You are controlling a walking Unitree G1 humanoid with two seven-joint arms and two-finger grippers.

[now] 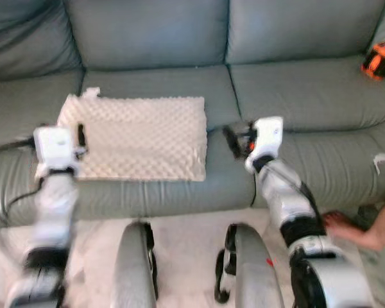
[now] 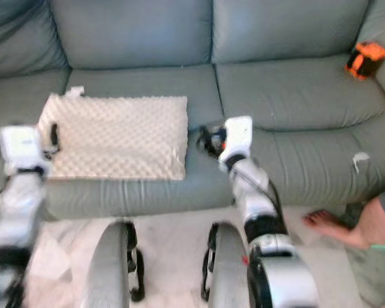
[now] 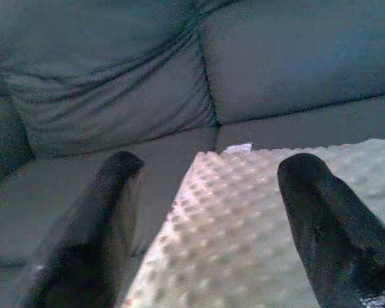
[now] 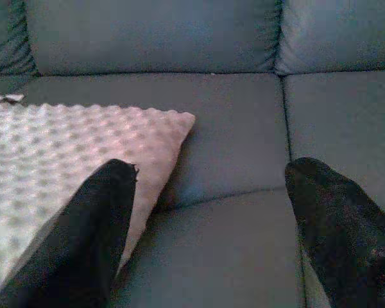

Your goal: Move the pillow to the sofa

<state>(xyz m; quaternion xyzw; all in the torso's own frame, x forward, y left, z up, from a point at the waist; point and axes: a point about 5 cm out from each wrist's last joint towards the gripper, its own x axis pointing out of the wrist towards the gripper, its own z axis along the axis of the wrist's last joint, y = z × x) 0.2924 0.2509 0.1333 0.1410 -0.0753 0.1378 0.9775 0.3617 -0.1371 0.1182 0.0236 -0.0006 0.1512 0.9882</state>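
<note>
Where the pillow (image 1: 136, 136) lies flat on the sofa (image 1: 295, 96), we see the left gripper (image 3: 208, 192) spread over its corner. We see the right gripper (image 4: 212, 205) spread too, just beside its other edge.

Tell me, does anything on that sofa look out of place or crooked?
Mostly tidy. The bumpy cream pillow lies flat on the sofa seat, roughly square to its edge. One oddity: a small orange and black object sits alone at the sofa's far right end.
</note>
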